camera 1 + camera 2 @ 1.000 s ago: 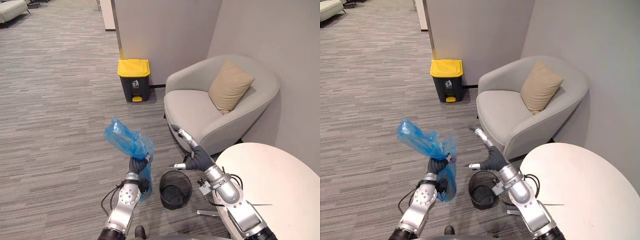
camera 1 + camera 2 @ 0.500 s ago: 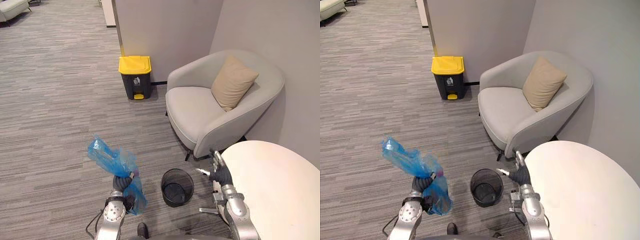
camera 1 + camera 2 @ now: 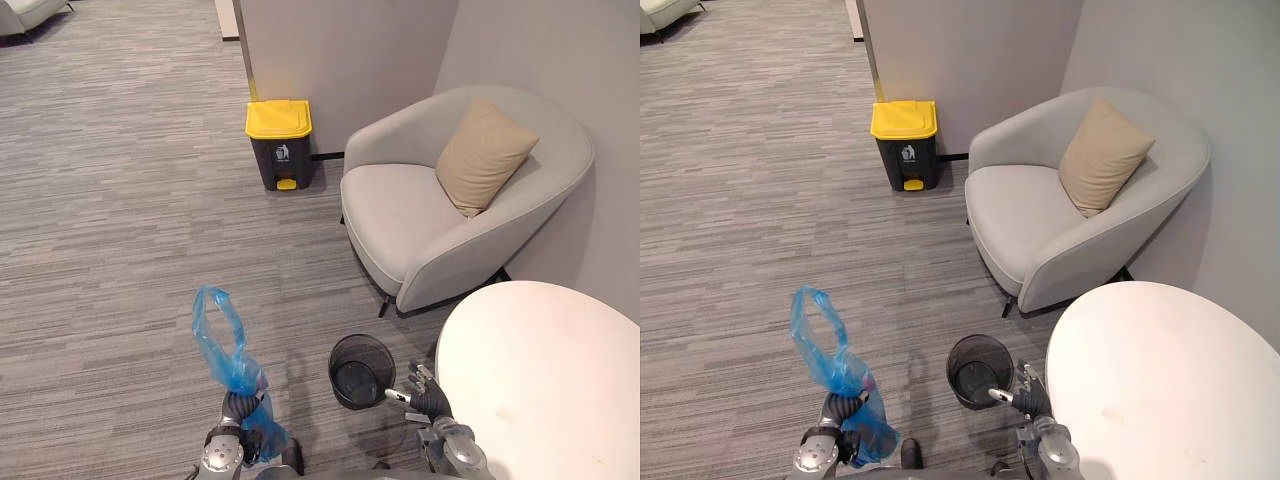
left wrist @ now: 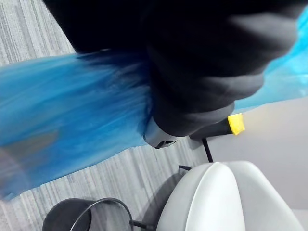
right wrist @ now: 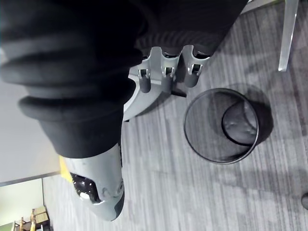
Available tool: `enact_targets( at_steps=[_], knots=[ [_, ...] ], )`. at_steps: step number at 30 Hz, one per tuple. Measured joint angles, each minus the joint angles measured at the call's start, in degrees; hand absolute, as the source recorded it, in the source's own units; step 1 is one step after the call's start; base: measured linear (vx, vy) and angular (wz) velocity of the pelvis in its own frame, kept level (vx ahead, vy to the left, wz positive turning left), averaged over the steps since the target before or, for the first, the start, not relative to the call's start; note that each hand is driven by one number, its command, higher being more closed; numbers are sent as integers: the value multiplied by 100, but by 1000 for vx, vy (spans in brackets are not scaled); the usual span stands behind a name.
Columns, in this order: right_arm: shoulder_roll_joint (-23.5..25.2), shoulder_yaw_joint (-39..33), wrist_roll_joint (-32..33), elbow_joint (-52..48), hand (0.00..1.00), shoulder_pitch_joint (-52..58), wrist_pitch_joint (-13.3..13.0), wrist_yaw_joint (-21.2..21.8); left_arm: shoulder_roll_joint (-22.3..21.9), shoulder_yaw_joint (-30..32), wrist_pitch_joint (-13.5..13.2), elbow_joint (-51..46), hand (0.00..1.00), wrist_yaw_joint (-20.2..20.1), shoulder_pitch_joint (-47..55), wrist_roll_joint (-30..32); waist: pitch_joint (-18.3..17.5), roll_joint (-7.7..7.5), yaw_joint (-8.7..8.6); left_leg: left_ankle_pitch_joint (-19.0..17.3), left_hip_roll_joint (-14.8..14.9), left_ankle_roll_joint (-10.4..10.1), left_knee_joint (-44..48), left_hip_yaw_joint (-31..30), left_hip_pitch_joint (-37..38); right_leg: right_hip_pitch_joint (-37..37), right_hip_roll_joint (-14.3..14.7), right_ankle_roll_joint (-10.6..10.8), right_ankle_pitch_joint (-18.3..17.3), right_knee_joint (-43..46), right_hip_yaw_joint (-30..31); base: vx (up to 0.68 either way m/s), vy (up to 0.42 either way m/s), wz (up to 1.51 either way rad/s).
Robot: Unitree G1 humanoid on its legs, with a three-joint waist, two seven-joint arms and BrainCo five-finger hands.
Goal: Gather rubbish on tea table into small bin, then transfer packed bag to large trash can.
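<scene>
A blue plastic bag (image 3: 224,346) stands up from my left hand (image 3: 240,410), which is shut on its neck low in the eye views; the lower part of the bag bulges beside the wrist. In the left wrist view the blue bag (image 4: 72,110) streams past the dark cover. The small black mesh bin (image 3: 361,370) stands on the carpet with no liner, between my two hands. My right hand (image 3: 424,399) hangs open just right of the bin, by the white tea table (image 3: 550,380), and holds nothing. The large trash can (image 3: 279,143) with a yellow lid stands far off by the wall.
A grey armchair (image 3: 440,215) with a tan cushion (image 3: 485,153) stands between the table and the trash can. Grey striped carpet (image 3: 110,230) stretches from the small bin to the trash can. A wall corner (image 3: 250,50) rises behind the can.
Both arms have dropped toward the bottom of the eye views. The bag has swung from leaning left to upright. My right hand has drawn back from above the bin to the table's edge.
</scene>
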Motion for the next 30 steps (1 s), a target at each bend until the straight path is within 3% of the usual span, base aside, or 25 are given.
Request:
enact_targets(
  at_steps=[10, 15, 18, 19, 20, 22, 24, 25, 27, 28, 29, 30],
  knots=[
    [-26, -7, -159, 132, 0, -88, 104, -118, -5, 0, -39, 98, 100, -150, 216, -109, 92, 1, 1, -51, -30, -1, 3, 40, 106, 61, -53, 19, -84, 71, 24, 21, 7, -1],
    [-72, 3, -505, -164, 0, -491, 107, -268, 18, 12, -75, 9, 100, -151, 198, -146, 351, 27, 70, -38, -28, 37, 50, 326, -86, -450, -71, 38, -94, 517, 336, -12, 40, -29],
    [-142, 1, -636, -509, 0, -631, 107, -395, 120, 20, -76, -266, 100, -154, -23, -293, 581, -5, 63, -264, 27, 202, 647, 237, -540, -831, -205, 136, -167, 1047, 346, -35, 37, 15],
    [-154, 4, -663, -566, 0, -615, 102, -431, 126, 54, -78, -350, 100, -153, -64, -303, 598, 5, 59, -342, 44, 263, 759, 192, -606, -852, -203, 196, -242, 1220, 353, -31, 28, 47],
    [-157, 47, -689, -582, 0, -616, 101, -485, 125, 132, -90, -445, 100, -151, -72, -309, 622, 1, 38, -414, 34, 323, 908, 116, -649, -1014, -330, 103, -635, 2054, 366, -20, 8, 53],
    [-168, 153, -723, -586, 0, -600, 95, -501, 190, 183, -126, -492, 100, -149, -45, -341, 636, -33, 0, -508, -21, 292, 1216, -183, -772, -1021, -443, 182, -996, 3230, 373, 3, -61, 76],
    [-172, 248, -731, -616, 0, -609, 94, -502, 230, 214, -126, -592, 100, -150, 7, -346, 589, -155, 71, -505, -38, 287, 1461, -328, -1028, -1012, -463, 249, -1151, 3474, 478, -50, -138, 58],
    [-199, 263, -744, -723, 0, -608, 91, -513, 267, 236, -127, -650, 100, -146, 8, -347, 591, -199, 167, -408, -55, 159, 1629, -444, -1278, -1002, -404, 212, -1336, 3219, 488, -84, -179, 44],
    [-293, 264, -756, -760, 0, -644, 92, -530, 147, 273, -128, -734, 100, -147, 90, -349, 597, -145, 234, -167, -11, 74, 1513, -552, -1443, -845, -245, 49, -1520, 2560, 479, -96, -176, 26],
    [-348, 260, -755, -793, 0, -682, 85, -590, 43, 270, -130, -780, 100, -145, 154, -350, 644, -72, 313, 2, 68, 5, 1400, -575, -1549, -796, -128, -88, -1618, 2177, 458, -179, -168, 16],
    [-422, 253, -754, -793, 0, -712, 85, -639, -53, 232, -129, -831, 100, -140, 166, -352, 747, 101, 291, 175, 172, -60, 1292, -741, -1637, -830, 26, -153, -1541, 2123, 323, -267, -189, 28],
    [-459, 245, -753, -792, 0, -699, 89, -656, -63, 165, -129, -859, 100, -139, 161, -354, 780, 166, 282, 308, 208, -110, 1173, -849, -1657, -870, 93, -195, -1517, 2142, 233, -257, -159, 47]
  ],
)
